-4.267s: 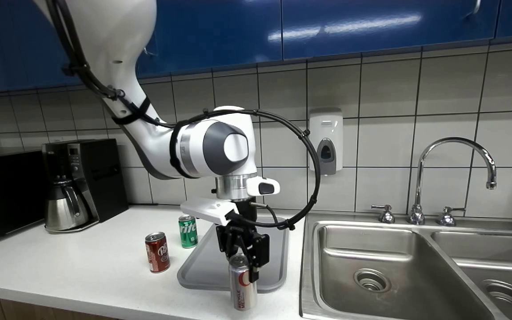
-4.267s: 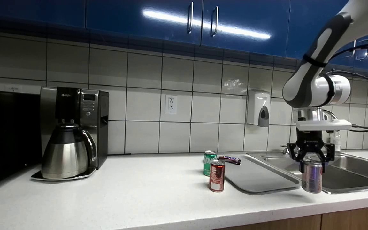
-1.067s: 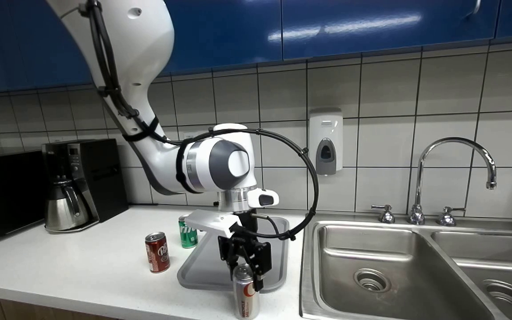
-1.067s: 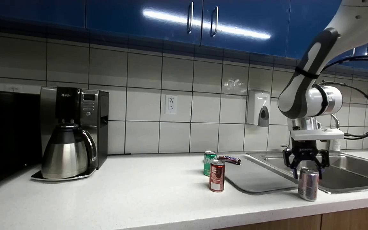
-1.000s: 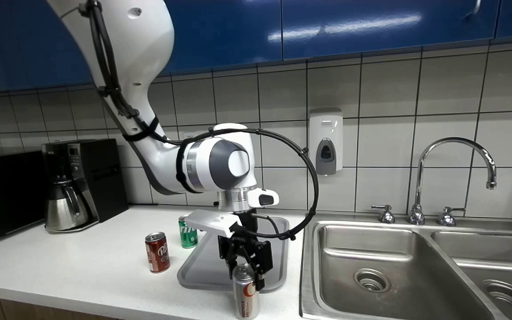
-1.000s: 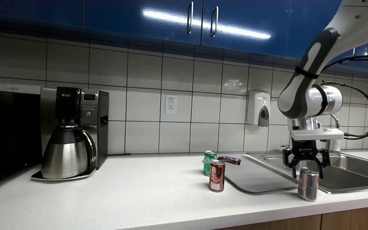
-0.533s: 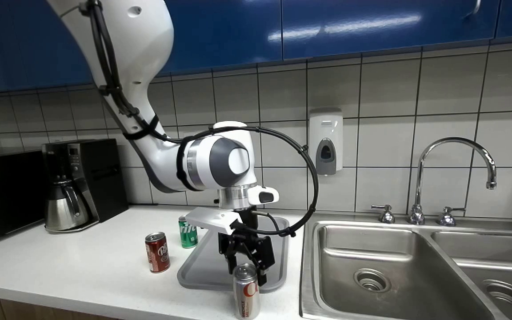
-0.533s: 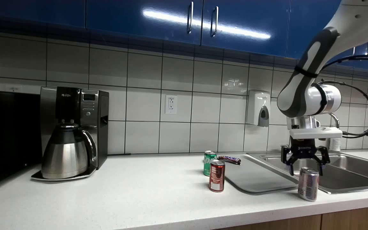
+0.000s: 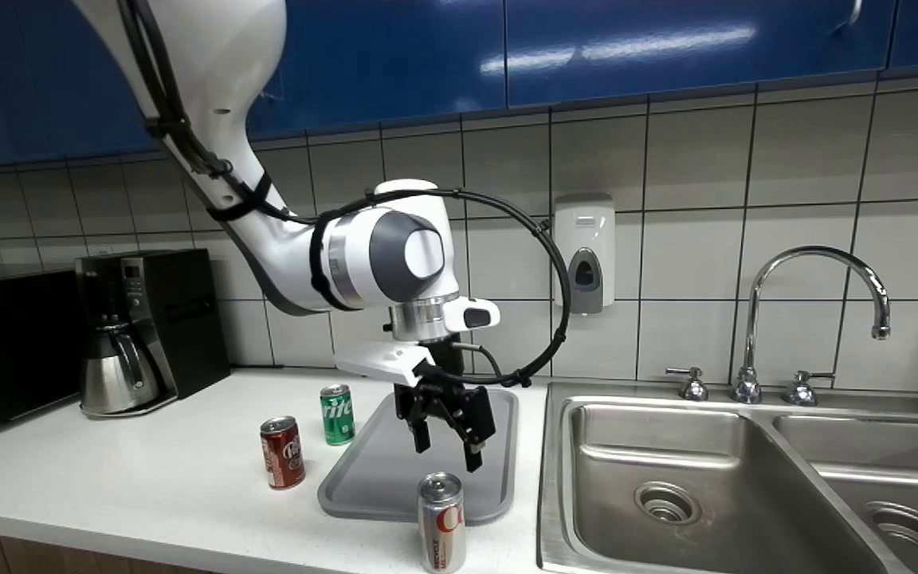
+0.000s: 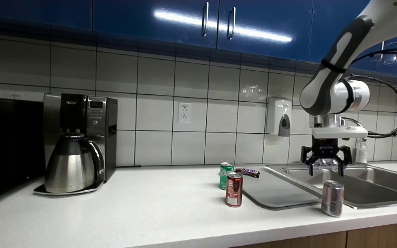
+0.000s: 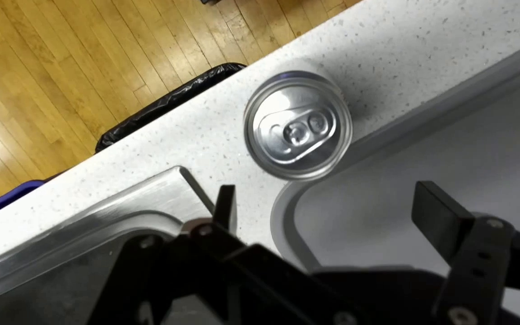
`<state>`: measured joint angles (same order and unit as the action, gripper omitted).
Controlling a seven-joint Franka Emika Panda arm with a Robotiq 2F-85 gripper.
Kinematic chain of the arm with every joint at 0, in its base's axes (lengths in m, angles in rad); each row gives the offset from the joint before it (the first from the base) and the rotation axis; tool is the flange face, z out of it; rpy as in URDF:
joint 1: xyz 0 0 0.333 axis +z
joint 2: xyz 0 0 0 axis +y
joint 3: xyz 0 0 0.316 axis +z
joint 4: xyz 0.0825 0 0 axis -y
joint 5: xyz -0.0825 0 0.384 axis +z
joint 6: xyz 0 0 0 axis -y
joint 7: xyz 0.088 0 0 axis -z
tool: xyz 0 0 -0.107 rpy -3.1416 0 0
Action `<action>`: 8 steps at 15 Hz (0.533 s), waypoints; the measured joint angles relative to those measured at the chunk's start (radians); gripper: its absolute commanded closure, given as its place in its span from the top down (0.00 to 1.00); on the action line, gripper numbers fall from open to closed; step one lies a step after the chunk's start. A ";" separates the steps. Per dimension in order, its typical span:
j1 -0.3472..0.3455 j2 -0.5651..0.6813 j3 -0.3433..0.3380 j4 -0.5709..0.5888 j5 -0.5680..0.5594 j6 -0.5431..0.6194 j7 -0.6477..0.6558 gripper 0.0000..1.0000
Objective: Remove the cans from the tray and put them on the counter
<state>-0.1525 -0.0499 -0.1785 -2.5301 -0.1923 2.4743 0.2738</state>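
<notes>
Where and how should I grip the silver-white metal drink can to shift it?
Probably across its upper sides, from directly above: the silver-white metal drink can stands upright on the smooth white counter, its round body apparently slim enough for the open black pincer.

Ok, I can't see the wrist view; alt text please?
A silver can, seen from above, stands upright on the white counter by the grey tray. Lower in frame, open black fingers hold nothing; steel sink lower left, wooden floor upper left.

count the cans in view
3: the red can and the green can beside the tray, the silver can between the tray and the front edge of the counter.
</notes>
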 measured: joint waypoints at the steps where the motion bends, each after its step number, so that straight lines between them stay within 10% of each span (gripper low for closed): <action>1: 0.000 -0.016 0.000 -0.001 0.000 0.000 0.000 1.00; 8: 0.003 -0.143 0.031 -0.024 0.004 -0.008 -0.002 1.00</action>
<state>-0.1495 -0.1933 -0.1474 -2.5544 -0.1885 2.4659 0.2717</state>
